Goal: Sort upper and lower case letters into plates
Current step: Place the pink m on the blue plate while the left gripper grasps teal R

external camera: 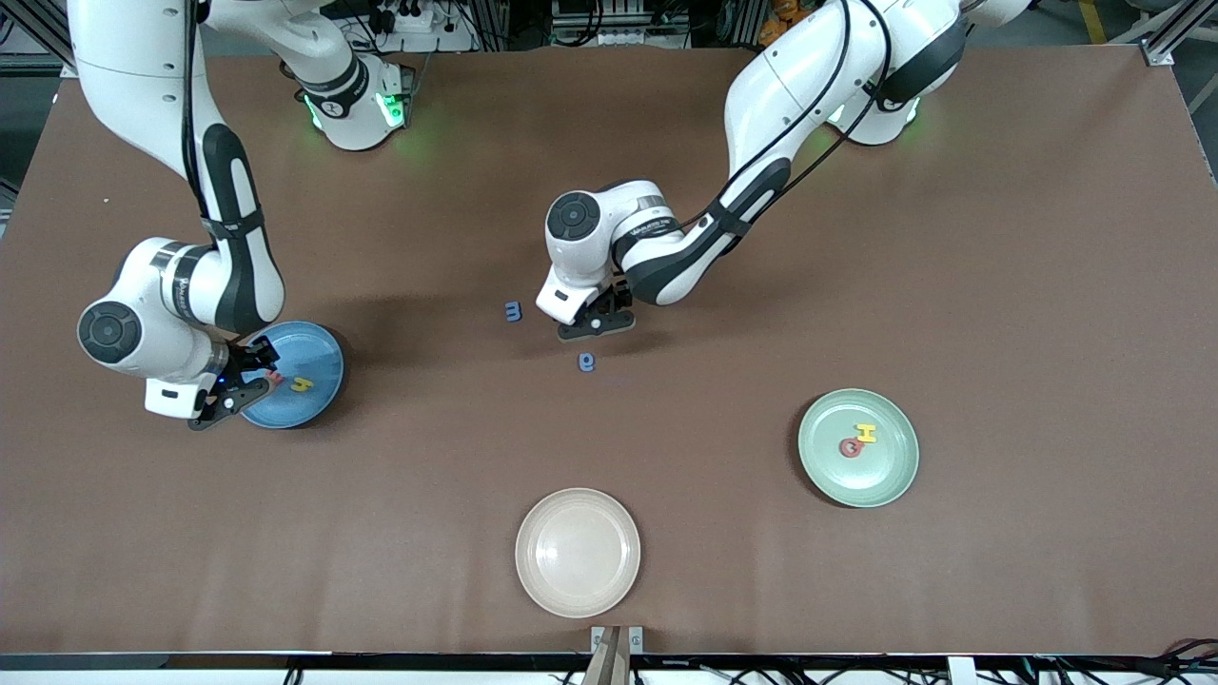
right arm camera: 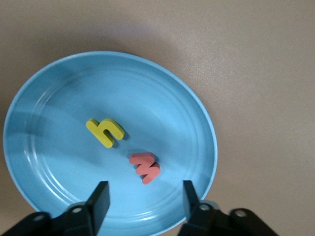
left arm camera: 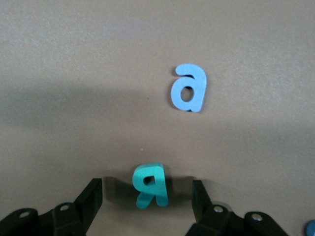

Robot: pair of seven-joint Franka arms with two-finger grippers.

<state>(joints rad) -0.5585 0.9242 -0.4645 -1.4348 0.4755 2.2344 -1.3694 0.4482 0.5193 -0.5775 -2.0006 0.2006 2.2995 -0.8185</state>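
I see left gripper point(left arm camera: 147, 196) low at table middle, fingers spread both sides of teal R point(left arm camera: 150, 185), not touching. R mirrored in left wrist view. Blue a point(left arm camera: 189, 88) lies near. Right gripper point(right arm camera: 143, 196) over blue plate point(right arm camera: 59, 88), fingers spread, nothing pinched. Yellow h point(right arm camera: 105, 131) and red w point(right arm camera: 144, 167) lie flat in plate, both slanted. Green plate point(external camera: 890, 476) at lower right of front view holds yellow H point(external camera: 866, 433).

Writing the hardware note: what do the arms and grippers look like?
Both arms are glossy white with black joint sections and round dark grey joint caps; black cables run along the links and green lights glow at the bases. The left gripper and right gripper have black fingers.
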